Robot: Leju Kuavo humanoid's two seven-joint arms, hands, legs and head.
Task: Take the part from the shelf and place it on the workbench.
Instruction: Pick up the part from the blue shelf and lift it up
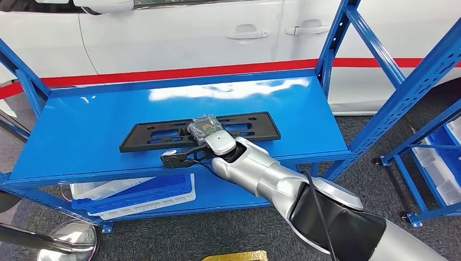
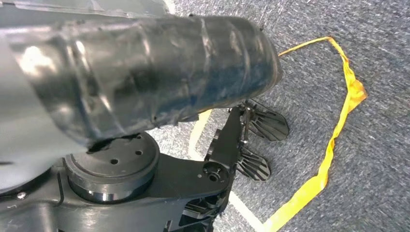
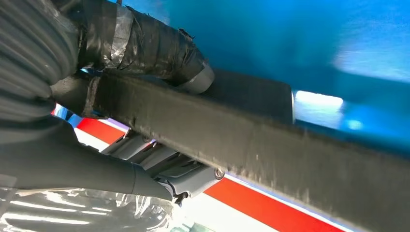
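Behind the shelf (image 1: 81, 117), a white car (image 1: 179, 32) with a red stripe fills the background; blue racking uprights (image 1: 391, 81) stand at right; grey carpet below. On the blue shelf deck lies the part (image 1: 157, 136), a long flat black plastic frame with cut-outs, lengthwise near the front edge. Right hand (image 1: 205, 129) rests on its middle; right wrist view shows thumb (image 3: 145, 46) over one face of the bar and fingers (image 3: 174, 166) under the other, so it appears clasped round it. Part judged light, stiff but likely to flex at the ends; a central hold suits balance. Left hand (image 2: 251, 140) hangs over the floor, fingers apart, holding nothing; yellow tape (image 2: 333, 145) beside it.
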